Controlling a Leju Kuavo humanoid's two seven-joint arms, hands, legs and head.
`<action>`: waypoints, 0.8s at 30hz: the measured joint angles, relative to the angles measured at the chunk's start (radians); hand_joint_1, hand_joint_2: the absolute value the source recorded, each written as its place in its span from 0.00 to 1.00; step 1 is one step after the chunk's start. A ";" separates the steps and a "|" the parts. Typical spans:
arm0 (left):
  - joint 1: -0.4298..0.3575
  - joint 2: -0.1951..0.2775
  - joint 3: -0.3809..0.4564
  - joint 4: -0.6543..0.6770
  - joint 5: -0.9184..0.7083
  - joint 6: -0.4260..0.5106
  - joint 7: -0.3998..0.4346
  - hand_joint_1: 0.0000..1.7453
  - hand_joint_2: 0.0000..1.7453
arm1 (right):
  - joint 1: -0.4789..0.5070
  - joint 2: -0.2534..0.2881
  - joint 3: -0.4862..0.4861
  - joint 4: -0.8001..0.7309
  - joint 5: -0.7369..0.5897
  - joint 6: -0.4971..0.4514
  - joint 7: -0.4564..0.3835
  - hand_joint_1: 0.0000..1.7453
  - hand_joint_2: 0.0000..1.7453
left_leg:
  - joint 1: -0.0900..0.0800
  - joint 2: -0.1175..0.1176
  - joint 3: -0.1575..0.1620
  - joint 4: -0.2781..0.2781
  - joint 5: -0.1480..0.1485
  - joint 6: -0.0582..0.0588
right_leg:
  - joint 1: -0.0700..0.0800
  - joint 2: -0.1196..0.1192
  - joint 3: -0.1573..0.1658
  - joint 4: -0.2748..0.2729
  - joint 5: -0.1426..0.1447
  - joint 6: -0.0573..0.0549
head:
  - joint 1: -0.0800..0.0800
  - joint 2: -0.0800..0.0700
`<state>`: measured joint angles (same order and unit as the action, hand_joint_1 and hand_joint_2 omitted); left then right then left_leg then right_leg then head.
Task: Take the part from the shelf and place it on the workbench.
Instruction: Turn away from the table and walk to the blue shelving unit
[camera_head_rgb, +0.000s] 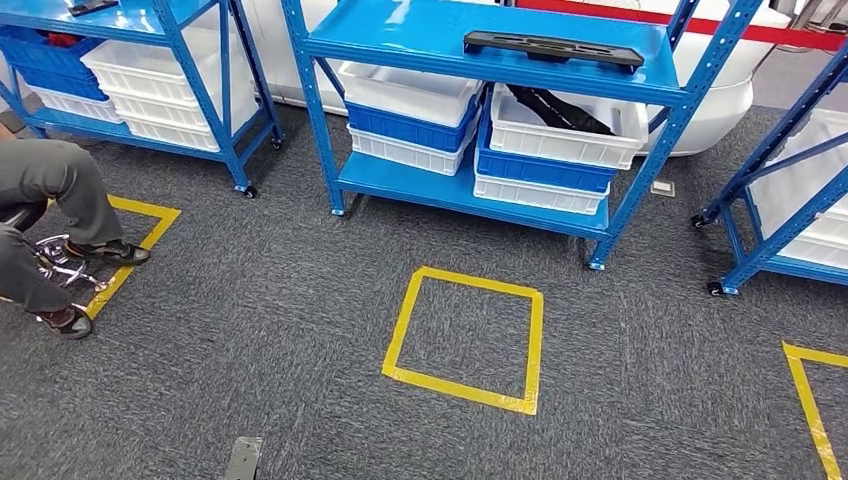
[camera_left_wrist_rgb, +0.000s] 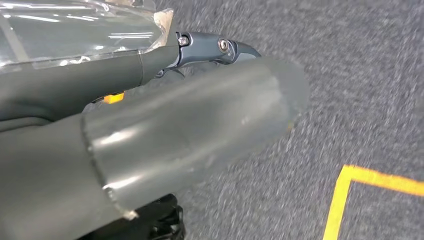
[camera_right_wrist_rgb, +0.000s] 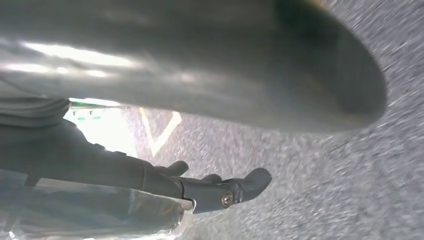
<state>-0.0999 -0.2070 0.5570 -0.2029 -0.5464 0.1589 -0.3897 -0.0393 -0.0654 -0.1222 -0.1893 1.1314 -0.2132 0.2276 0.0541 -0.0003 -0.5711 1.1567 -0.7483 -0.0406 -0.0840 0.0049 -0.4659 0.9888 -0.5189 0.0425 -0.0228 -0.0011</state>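
Observation:
A long black part (camera_head_rgb: 553, 48) lies flat on the top level of the middle blue shelf (camera_head_rgb: 400, 35), toward its right end. In the left wrist view my left hand (camera_left_wrist_rgb: 190, 125) hangs over grey carpet, its thick thumb and a dark finger (camera_left_wrist_rgb: 220, 47) stretched out with nothing between them. In the right wrist view my right hand (camera_right_wrist_rgb: 200, 75) also hangs above the carpet, with its dark fingers (camera_right_wrist_rgb: 225, 192) extended and empty. Both hands are far from the shelf.
White and blue bins (camera_head_rgb: 545, 140) fill the shelf's lower levels. More blue shelves stand at the left (camera_head_rgb: 150, 60) and right (camera_head_rgb: 790, 190). A yellow tape square (camera_head_rgb: 465, 340) marks the carpet before the middle shelf. A person (camera_head_rgb: 50, 200) sits at the left.

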 joint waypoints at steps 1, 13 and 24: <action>0.003 0.000 0.000 0.001 0.001 0.000 -0.001 0.00 0.00 | 0.000 -0.001 0.000 0.000 0.001 0.000 0.000 0.00 0.00 | 0.009 0.011 -0.004 -0.046 0.084 -0.011 | -0.002 0.000 0.018 0.003 -0.016 0.013 | -0.006 0.000; 0.020 0.001 0.006 0.003 0.015 0.005 -0.011 0.00 0.00 | -0.001 0.002 0.000 0.000 0.016 0.002 0.004 0.00 0.00 | -0.048 0.007 0.196 -0.211 0.168 0.092 | 0.041 -0.006 -0.251 0.274 -0.096 0.025 | 0.013 0.000; 0.003 0.002 0.010 0.005 0.018 0.008 -0.019 0.00 0.00 | -0.022 -0.004 -0.003 -0.002 0.033 0.002 0.005 0.00 0.00 | -0.062 -0.004 0.249 0.009 0.127 0.081 | 0.099 0.013 -0.174 0.028 0.122 -0.081 | -0.005 0.000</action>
<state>-0.0967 -0.2054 0.5673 -0.1982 -0.5282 0.1673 -0.4089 -0.0612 -0.0696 -0.1247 -0.1909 1.1647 -0.2111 0.2324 -0.0076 -0.0048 -0.3225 1.1656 -0.6215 0.0405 0.0145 0.0182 -0.6399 1.0167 -0.3971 -0.0384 -0.0278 -0.0009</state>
